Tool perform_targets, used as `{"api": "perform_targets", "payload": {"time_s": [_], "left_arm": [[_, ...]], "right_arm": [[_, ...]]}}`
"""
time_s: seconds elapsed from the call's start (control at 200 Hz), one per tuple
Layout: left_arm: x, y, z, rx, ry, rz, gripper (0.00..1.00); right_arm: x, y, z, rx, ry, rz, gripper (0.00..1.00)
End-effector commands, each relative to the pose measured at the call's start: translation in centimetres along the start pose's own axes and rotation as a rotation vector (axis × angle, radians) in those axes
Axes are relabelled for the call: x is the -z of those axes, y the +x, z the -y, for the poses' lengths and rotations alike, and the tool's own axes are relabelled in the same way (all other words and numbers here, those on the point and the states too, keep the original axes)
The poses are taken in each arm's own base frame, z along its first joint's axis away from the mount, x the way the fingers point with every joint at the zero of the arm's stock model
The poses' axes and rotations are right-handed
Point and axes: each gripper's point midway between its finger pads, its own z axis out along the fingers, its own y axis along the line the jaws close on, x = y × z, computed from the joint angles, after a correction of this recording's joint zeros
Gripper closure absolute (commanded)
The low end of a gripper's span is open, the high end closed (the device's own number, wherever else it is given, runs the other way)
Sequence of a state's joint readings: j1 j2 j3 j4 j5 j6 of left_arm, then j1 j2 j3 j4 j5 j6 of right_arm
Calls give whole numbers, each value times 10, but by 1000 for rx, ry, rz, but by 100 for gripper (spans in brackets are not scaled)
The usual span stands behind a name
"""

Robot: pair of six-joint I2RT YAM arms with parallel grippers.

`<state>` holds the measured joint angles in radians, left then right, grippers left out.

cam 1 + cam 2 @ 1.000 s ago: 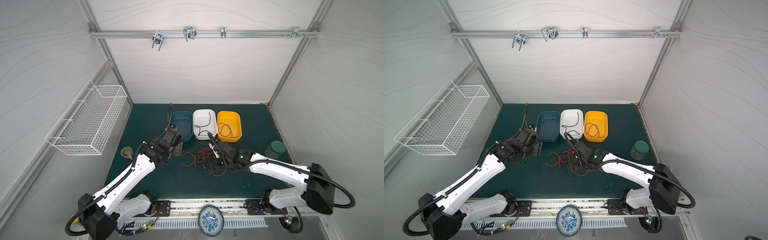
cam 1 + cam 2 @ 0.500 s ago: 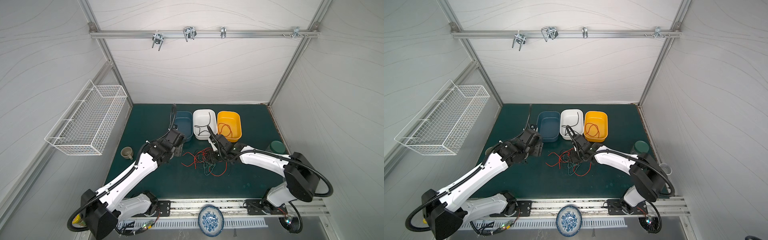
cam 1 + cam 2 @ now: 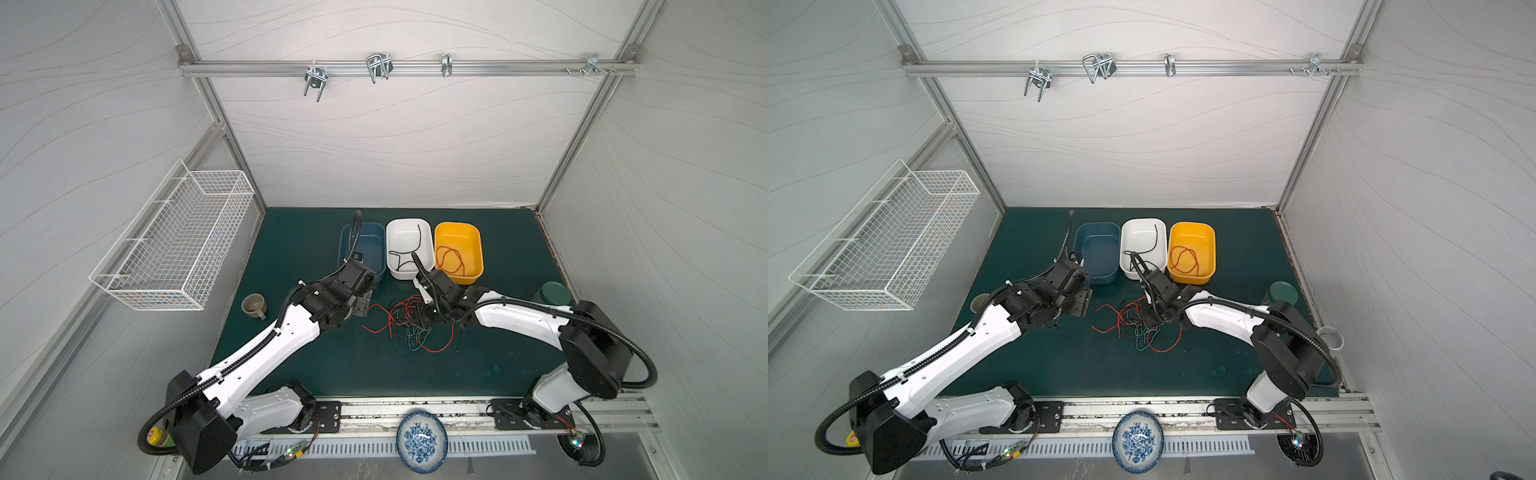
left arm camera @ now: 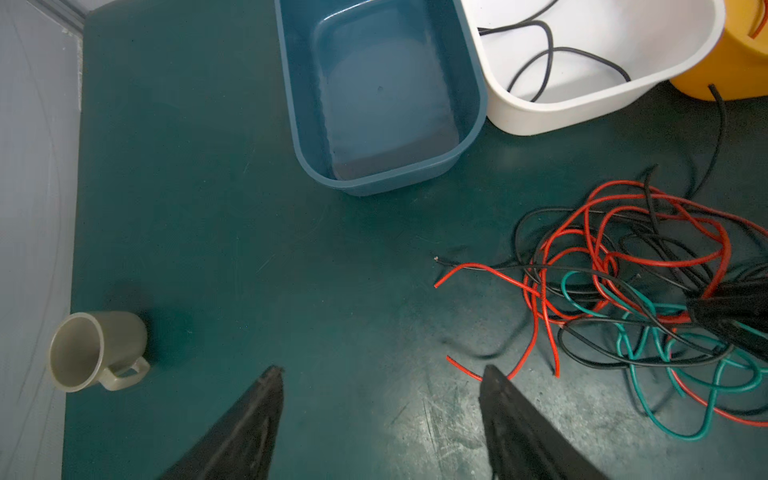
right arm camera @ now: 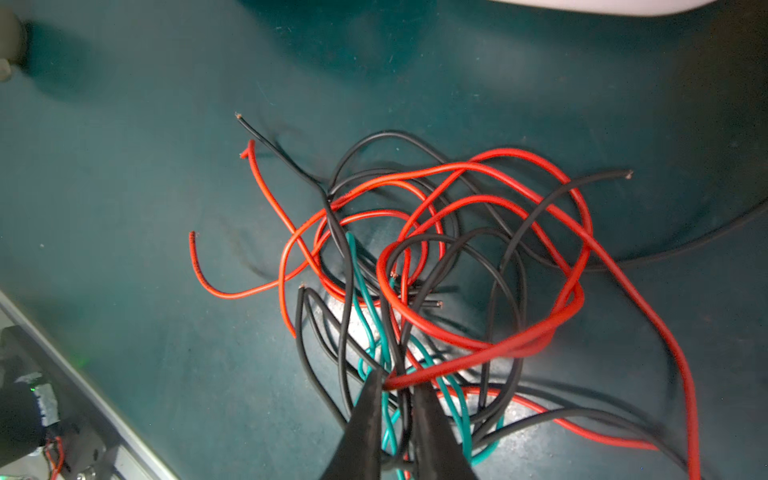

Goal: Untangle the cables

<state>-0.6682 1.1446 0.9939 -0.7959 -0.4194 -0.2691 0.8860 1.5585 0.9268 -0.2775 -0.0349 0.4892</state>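
Note:
The cables (image 3: 409, 322) (image 3: 1142, 326) lie as a loose tangle of red, black and teal wires on the green mat, in front of the tubs. My right gripper (image 3: 424, 318) (image 5: 401, 380) is down in the tangle's right side. Its jaws are nearly together, pinching a black and a teal strand, with a red loop across the tips. My left gripper (image 3: 361, 305) (image 4: 380, 372) hovers open just left of the tangle (image 4: 623, 291), nothing between its fingers; a red wire end lies by one fingertip (image 4: 494, 376).
Three tubs stand behind the tangle: blue (image 3: 372, 249), white (image 3: 401, 226) holding a black wire, and yellow (image 3: 457, 228) holding a red wire. A grey mug (image 3: 254, 306) sits left, a green cup (image 3: 552, 293) right, and a patterned plate (image 3: 422, 440) on the front rail.
My right gripper has gone from open to nearly shut on strands of the tangle and shifted slightly. My left gripper edged a little toward the tangle and stayed open.

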Motion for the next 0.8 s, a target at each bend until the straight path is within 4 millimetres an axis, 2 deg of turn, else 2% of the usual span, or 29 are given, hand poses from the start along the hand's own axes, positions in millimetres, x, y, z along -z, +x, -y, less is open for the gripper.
{"api": "perform_targets", "payload": {"time_s": [0.0, 0.17, 0.46, 0.625, 0.795], "left_arm": [[5, -6, 3, -10, 6, 20, 24], [2, -4, 6, -15, 16, 8, 24], [-1, 0, 15, -40, 39, -19, 25], [1, 0, 25, -37, 96, -27, 25], [15, -3, 53, -21, 281, -15, 24]], "right_arm": [[11, -10, -9, 29, -29, 40, 87], [21, -11, -12, 38, -39, 40, 93], [67, -30, -31, 75, -96, 126, 97], [108, -48, -50, 134, -138, 183, 98], [154, -66, -71, 195, -216, 271, 97]]}}
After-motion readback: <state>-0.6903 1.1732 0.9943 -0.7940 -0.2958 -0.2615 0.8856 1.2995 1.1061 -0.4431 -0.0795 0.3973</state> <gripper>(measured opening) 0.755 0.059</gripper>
